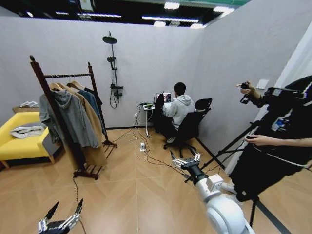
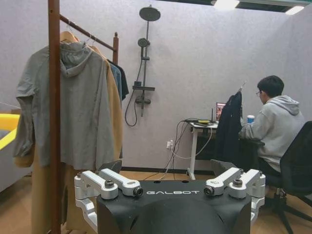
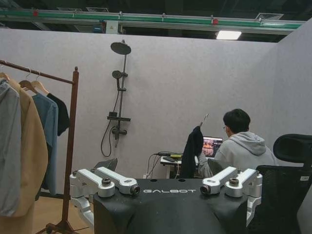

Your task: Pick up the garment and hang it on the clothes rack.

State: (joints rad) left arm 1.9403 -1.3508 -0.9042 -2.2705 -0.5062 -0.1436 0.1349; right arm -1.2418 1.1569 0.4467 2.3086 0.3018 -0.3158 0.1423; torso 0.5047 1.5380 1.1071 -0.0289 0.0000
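Note:
The garment (image 1: 159, 102) is a black piece hanging beside the small desk at the back wall; it also shows in the left wrist view (image 2: 229, 127) and the right wrist view (image 3: 192, 152), with a pale hanger tip above it. The clothes rack (image 1: 68, 75) stands at the left, dark red-brown, holding a grey hoodie, a tan coat and a teal shirt; its post (image 2: 53, 122) is close in the left wrist view and farther off (image 3: 72, 146) in the right one. My left gripper (image 1: 65, 208) is low at the left, open and empty. My right gripper (image 1: 185, 158) is open and empty, mid-room.
A seated person (image 1: 179, 109) works at the desk right next to the garment. Another person with a tripod (image 1: 273, 141) stands at the right. A yellow sofa (image 1: 19, 144) sits left of the rack. Cables (image 1: 146, 153) cross the floor. A black top (image 3: 61, 114) hangs at the rack's far end.

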